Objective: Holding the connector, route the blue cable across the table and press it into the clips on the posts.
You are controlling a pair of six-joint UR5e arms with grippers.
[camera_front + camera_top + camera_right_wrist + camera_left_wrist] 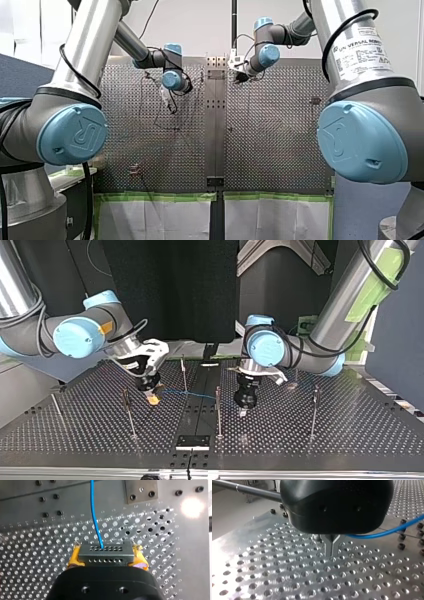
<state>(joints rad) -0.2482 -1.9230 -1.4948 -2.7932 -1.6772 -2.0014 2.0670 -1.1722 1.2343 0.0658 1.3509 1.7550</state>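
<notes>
My right gripper (pixel 106 556) is shut, its yellow pads (pixel 74 556) clamping a dark grey connector (pixel 104 554) with rows of small holes. The blue cable (pixel 94 512) leaves the connector and runs straight ahead over the perforated table. In the top view my right gripper (pixel 154 399) hangs low at the left. From it the cable (pixel 197 395) stretches past a thin post (pixel 218 410) toward my left gripper (pixel 243 411). My left gripper (pixel 331 551) has its metal fingers shut just above the table. The cable (pixel 387 532) passes by their root; whether it is pinched is hidden.
Several thin upright posts stand on the table, among them one (pixel 129 412) beside my right gripper, one (pixel 184 372) behind the cable and one (pixel 314 410) at the top view's right. A black plate (pixel 192 441) lies on the central strip near the front edge.
</notes>
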